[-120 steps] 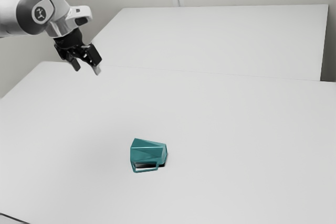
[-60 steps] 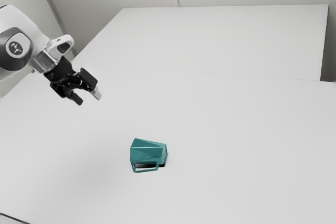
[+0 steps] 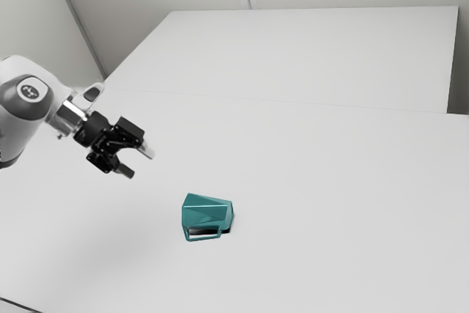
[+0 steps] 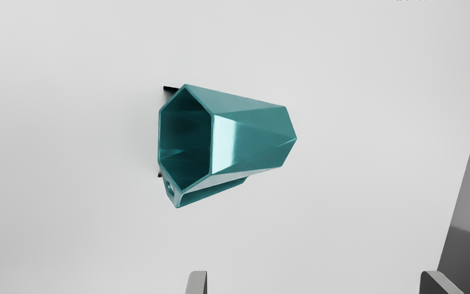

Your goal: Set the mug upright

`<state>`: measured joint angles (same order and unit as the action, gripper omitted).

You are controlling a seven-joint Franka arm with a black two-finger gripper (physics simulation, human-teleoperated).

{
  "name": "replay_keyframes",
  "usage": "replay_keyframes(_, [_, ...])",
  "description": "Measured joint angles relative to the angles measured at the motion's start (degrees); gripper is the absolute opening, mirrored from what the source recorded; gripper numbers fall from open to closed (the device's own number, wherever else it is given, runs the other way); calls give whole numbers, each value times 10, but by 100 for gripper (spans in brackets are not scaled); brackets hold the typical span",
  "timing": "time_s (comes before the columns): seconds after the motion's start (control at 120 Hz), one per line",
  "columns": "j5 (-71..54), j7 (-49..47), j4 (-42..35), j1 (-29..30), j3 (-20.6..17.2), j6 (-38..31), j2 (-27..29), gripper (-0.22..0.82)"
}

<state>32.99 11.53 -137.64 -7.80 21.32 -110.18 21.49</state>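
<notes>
Lying sideways, the mug (image 4: 251, 134) shows its interior (image 4: 186, 130).

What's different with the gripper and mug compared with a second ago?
The gripper has come lower and closer to the mug, its fingers turned more toward the exterior view's right. Nothing was grasped or let go: the fingers stand apart. The mug stayed put, lying on its side.

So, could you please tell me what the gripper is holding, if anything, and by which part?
Nothing is held: the gripper is open, away from the mug.
</notes>
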Motion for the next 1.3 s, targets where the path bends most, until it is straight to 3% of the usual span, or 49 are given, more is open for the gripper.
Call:
replay_keyframes(0.3, [85, 82, -5, -1, 44, 23, -73, 56])
replay_keyframes(0.683, [133, 194, -27, 0, 56, 76, -140, 55])
replay_keyframes(1.3, [211, 339, 15, -4, 50, 78, -256, 54])
